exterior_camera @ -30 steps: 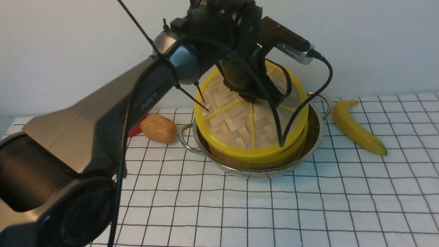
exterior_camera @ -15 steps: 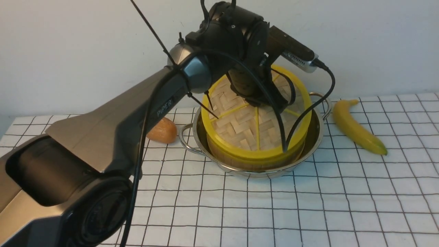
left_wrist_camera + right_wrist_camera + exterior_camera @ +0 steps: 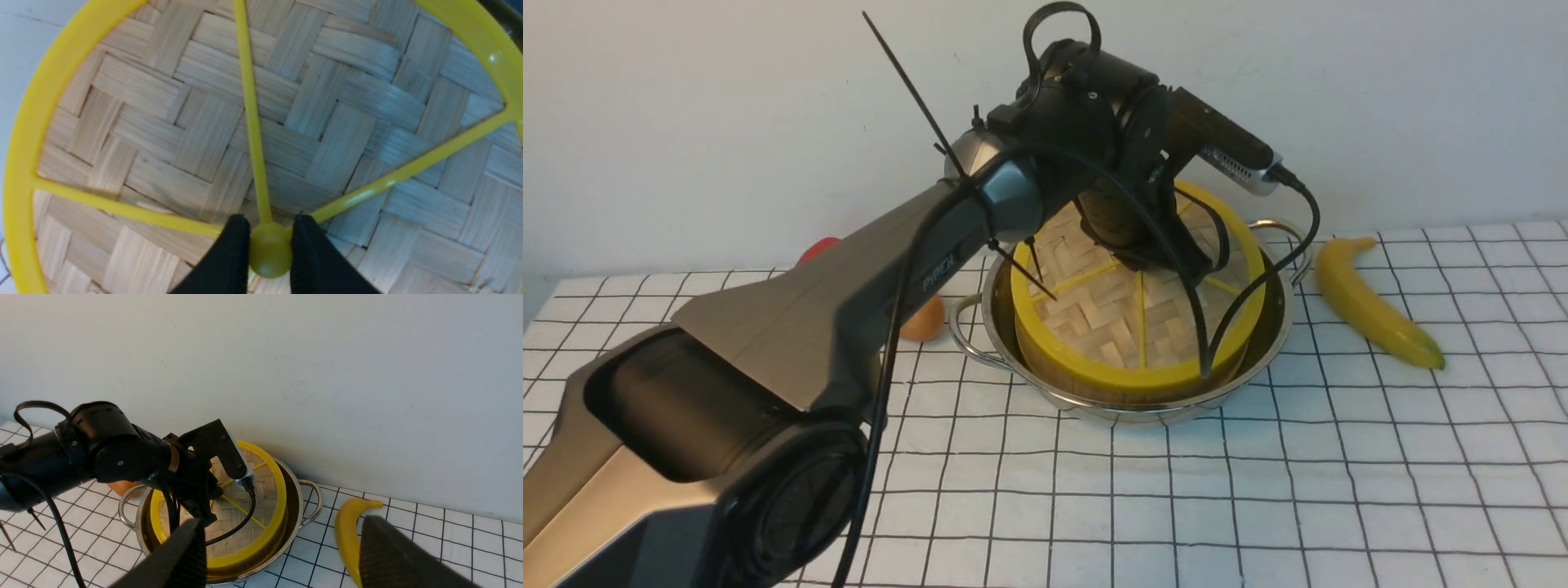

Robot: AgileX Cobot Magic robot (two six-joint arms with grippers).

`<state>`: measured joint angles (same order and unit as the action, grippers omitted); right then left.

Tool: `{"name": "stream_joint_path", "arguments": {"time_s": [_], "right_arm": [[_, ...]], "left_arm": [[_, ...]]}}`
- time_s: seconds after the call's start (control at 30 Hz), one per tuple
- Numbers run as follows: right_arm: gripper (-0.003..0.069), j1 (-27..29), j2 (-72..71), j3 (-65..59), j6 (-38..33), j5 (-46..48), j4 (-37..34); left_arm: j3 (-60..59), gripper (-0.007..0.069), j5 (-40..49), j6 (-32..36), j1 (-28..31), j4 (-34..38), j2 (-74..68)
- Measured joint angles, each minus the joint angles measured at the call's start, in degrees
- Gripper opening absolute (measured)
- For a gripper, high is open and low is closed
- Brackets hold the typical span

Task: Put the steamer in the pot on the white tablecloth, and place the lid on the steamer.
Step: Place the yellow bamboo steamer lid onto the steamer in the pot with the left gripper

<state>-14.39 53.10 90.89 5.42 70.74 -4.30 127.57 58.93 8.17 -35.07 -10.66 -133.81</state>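
L tool [image 3: 270,228] clamped on lid [image 3: 1127,318] hub | lid atop steamer [image 3: 1055,369] in pot [image 3: 1276,310] | R tool [image 3: 282,526] spread wide, empty

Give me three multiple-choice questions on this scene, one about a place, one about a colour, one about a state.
1. The banana lies: A on the white tablecloth, right of the pot; B inside the pot; C in mid-air.
2. The lid has a rim that is: A red; B white; C yellow.
3. The left gripper is: A open above the lid; B shut on the lid's hub; C holding the banana.
Answers: A, it rests on the cloth beside the pot's right handle; C, the ring shows yellow; B, its fingers pinch the hub.
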Motion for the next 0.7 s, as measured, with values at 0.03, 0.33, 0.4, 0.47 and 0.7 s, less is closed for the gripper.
{"name": "stream_joint_path", "arguments": {"time_s": [0.03,0.33,0.4,0.47,0.7], "right_arm": [[0.0491,0.00,0.00,0.00,0.00,0.00,0.00],[0.0491,0.00,0.00,0.00,0.00,0.00,0.00],[0.0491,0.00,0.00,0.00,0.00,0.00,0.00],[0.0491,0.00,0.00,0.00,0.00,0.00,0.00],[0.0491,0.00,0.00,0.00,0.00,0.00,0.00]], "left_arm": [[0.00,0.0117,-0.20,0.00,0.00,-0.30,-0.14],[0.00,0.0117,-0.88,-0.74,-0.11,-1.78,-0.62],[0.00,0.0117,-0.88,-1.05,-0.11,-2.00,-0.62],[0.00,0.0117,-0.92,-1.06,-0.11,-2.05,-0.67],[0.00,0.0117,-1.11,-1.66,-0.11,-2.41,-0.66]]}}
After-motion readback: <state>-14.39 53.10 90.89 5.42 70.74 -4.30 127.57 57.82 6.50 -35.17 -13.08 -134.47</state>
